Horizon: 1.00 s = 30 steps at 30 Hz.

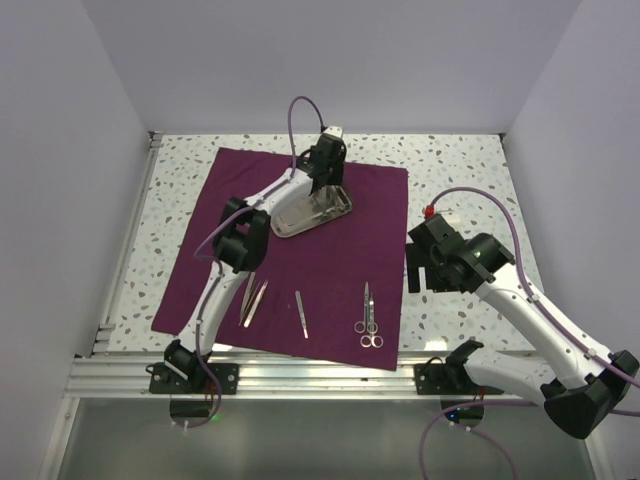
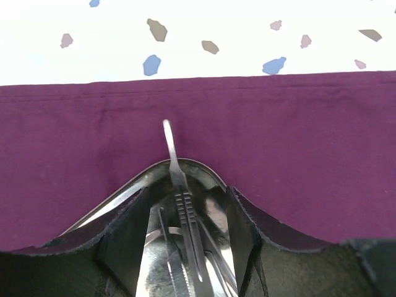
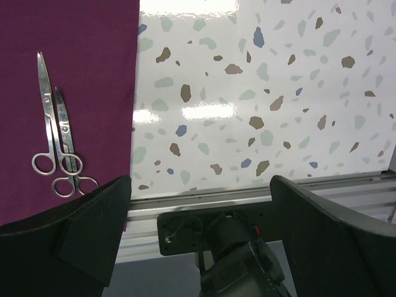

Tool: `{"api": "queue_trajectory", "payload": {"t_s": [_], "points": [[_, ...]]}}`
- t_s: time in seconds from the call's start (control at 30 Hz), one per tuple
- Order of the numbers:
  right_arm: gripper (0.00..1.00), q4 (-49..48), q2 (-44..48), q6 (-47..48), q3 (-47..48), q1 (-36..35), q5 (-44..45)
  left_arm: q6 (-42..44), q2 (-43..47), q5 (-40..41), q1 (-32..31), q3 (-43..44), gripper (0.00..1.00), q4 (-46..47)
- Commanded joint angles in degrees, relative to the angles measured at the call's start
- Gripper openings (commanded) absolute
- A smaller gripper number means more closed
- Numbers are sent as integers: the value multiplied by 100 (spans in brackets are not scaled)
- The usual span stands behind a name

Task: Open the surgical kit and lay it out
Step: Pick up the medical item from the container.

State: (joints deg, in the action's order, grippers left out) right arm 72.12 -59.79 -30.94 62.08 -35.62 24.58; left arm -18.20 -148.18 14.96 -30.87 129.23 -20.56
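Tray-unloading step. Left gripper (image 2: 189, 204), half open, straddled a slim silver instrument (image 2: 175, 164) in the shiny rectangular steel tray (image 1: 345, 208); next move required closing, then lifting.

Twin white-and-black robot arms
Left arm (image 1: 215, 290) and right arm (image 1: 525, 305): white link shells, black joint housings, black left claw (image 1: 322, 190) and right claw (image 3: 201, 179), looping purple cables (image 1: 296, 115), a red knob (image 1: 428, 211) at the right wrist.

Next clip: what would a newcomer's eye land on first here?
The dark purple cloth spread across the speckled table, with the left end effector poised open over the shiny steel tray on its far half, a slim steel tool lying between its fingers. Then the tweezers and two scissors lined up along the cloth's near edge.
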Motion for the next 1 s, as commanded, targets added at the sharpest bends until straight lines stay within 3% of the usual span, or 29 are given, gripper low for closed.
{"api": "queue_trajectory", "payload": {"t_s": [0.0, 0.57, 0.97], "points": [[98, -224, -6, 158, 172, 11, 144, 79, -53, -283, -15, 199, 55, 315], [98, -339, -42, 299, 128, 20, 82, -8, -536, 86, -15, 428, 41, -256], [98, -505, -235, 483, 155, 28, -137, 27, -423, 86, 64, 296, 9, -554]]}}
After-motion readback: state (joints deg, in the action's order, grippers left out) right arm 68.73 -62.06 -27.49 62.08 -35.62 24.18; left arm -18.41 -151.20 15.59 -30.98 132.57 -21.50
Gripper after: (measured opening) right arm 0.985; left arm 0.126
